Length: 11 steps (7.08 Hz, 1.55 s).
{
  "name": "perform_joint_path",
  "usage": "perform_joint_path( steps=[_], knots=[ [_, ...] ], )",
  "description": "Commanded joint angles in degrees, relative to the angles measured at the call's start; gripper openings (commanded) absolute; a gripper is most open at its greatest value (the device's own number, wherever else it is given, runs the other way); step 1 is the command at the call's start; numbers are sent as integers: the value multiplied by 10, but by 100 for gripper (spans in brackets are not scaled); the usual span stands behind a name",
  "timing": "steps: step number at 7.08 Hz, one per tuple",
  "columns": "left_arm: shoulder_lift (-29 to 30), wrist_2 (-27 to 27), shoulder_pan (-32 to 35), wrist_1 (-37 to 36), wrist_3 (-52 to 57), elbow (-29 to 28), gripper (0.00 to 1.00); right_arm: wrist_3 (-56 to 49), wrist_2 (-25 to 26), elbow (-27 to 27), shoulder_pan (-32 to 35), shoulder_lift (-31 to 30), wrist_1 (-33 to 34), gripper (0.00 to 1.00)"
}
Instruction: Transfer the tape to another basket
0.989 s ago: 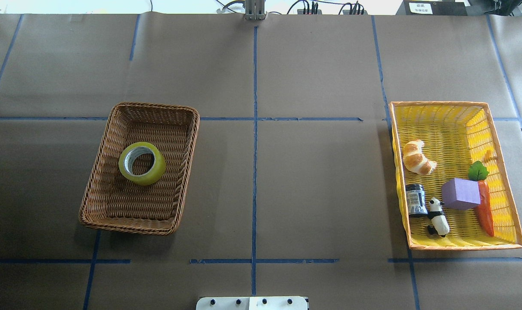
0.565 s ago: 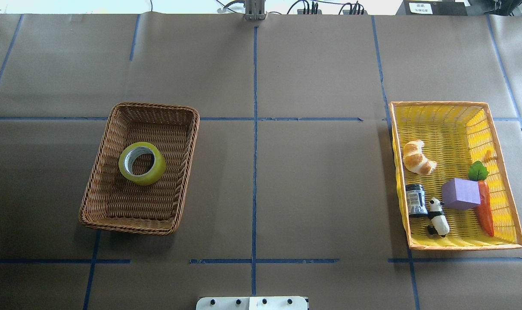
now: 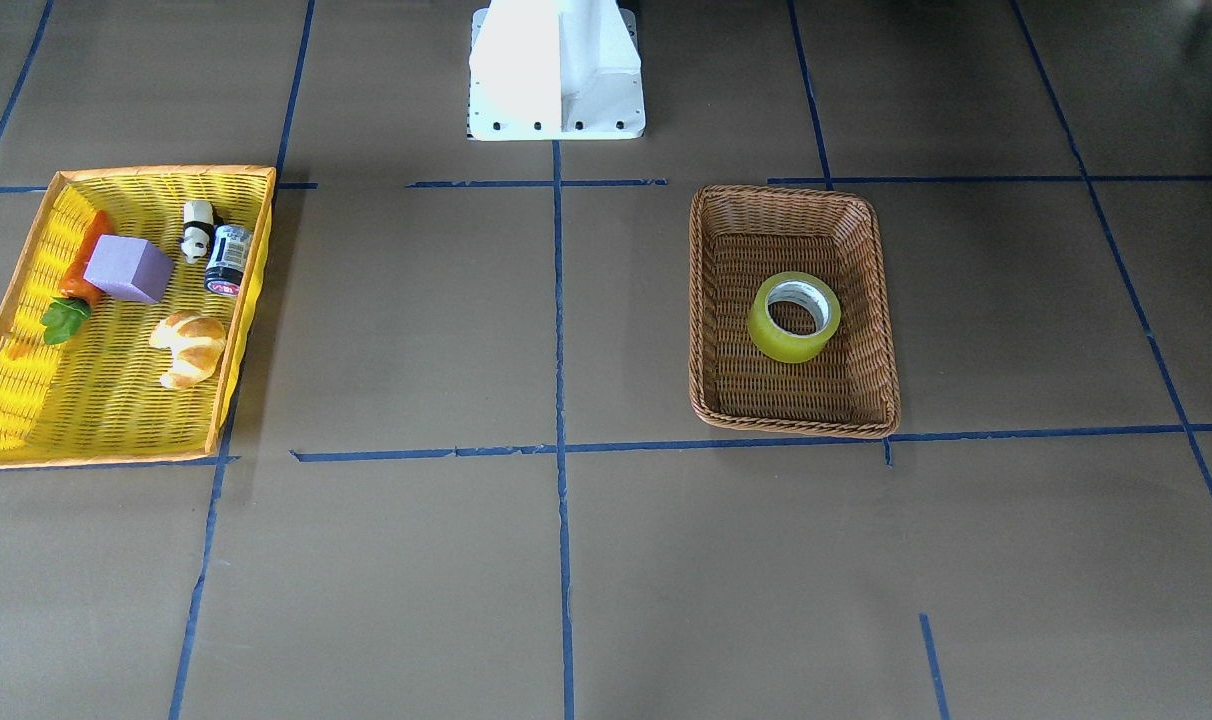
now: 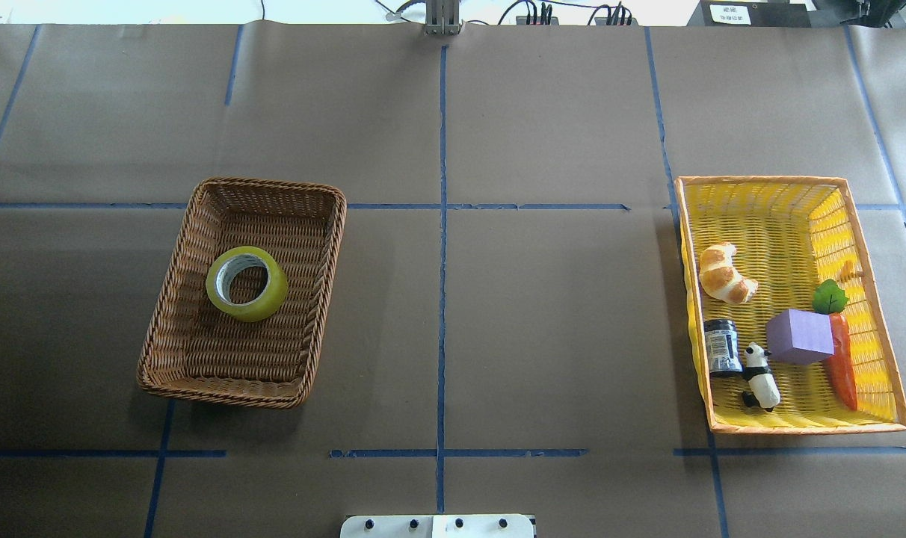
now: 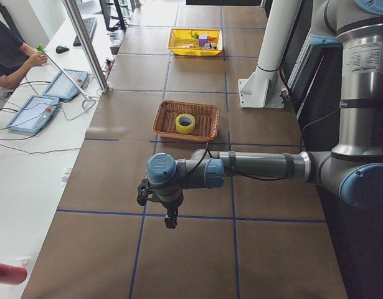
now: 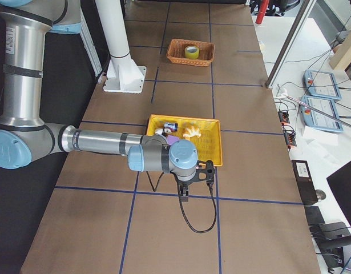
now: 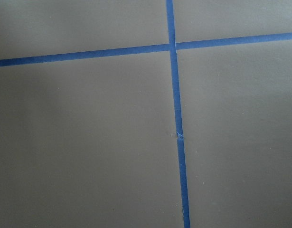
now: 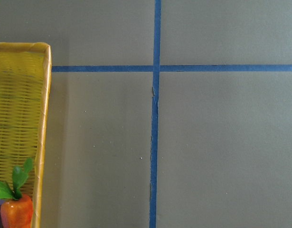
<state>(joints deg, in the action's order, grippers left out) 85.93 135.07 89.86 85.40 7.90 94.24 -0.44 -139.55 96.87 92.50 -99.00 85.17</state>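
The tape (image 4: pixel 264 303), a yellow-green roll with a white-grey core, lies flat in the middle of the brown wicker basket (image 4: pixel 332 246) on the table's left half. Both also show in the front-facing view, the tape (image 3: pixel 778 346) inside the basket (image 3: pixel 796 426). My left gripper (image 5: pixel 170 218) shows only in the exterior left view, hanging over bare table well short of the basket; I cannot tell if it is open or shut. My right gripper (image 6: pixel 185 193) shows only in the exterior right view, just off the yellow basket's end; I cannot tell its state.
A yellow, orange-rimmed basket (image 4: pixel 797 428) on the right holds a croissant (image 4: pixel 724 273), a purple block (image 4: pixel 799 336), a carrot (image 4: pixel 842 366), a small dark jar (image 4: pixel 722 346) and a panda figure (image 4: pixel 762 386). Its corner (image 8: pixel 43 118) shows in the right wrist view. Blue tape lines grid the brown table.
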Motion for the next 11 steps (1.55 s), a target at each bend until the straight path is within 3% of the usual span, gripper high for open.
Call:
perform_joint_path(
  steps=[1, 11],
  knots=[
    [-1, 0, 2, 6, 2, -14, 100, 0, 1, 0, 0, 0, 0, 100],
    [8, 0, 10, 32, -2, -34, 100, -1, 1, 0, 2, -1, 0, 100]
  ],
)
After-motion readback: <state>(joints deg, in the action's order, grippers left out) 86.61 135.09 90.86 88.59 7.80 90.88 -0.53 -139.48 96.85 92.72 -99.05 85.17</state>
